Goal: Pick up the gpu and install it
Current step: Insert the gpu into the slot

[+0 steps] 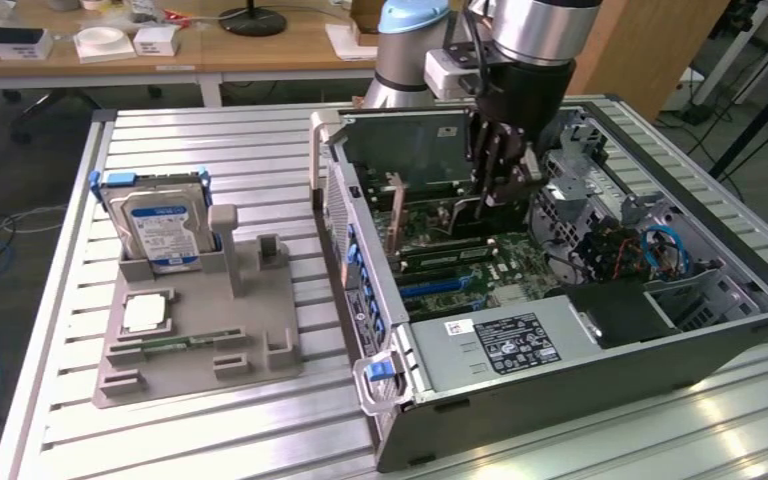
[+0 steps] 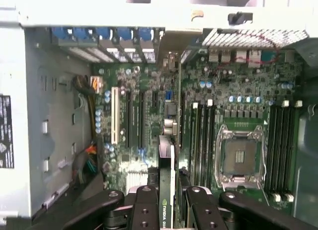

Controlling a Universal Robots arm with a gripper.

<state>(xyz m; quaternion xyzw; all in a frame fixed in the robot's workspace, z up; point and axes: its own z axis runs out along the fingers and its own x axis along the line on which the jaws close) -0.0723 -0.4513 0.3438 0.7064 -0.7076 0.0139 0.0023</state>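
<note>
The black two-fingered gripper (image 1: 498,188) has its jaws clamped on the gpu (image 2: 166,183), a thin green card seen edge-on; the pick-up is done; the card hangs upright inside the open grey metal computer case (image 1: 598,400), above the green motherboard (image 2: 149,91) on that case's floor, over its long expansion slots (image 2: 134,120); seating is, I judge, left, since the card's lower edge looks clear of the slots.

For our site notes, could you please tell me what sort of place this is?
Probably a robotics lab: a Universal Robots arm reaches into an open computer tower on a slatted aluminium table, with wooden desks behind.
</note>
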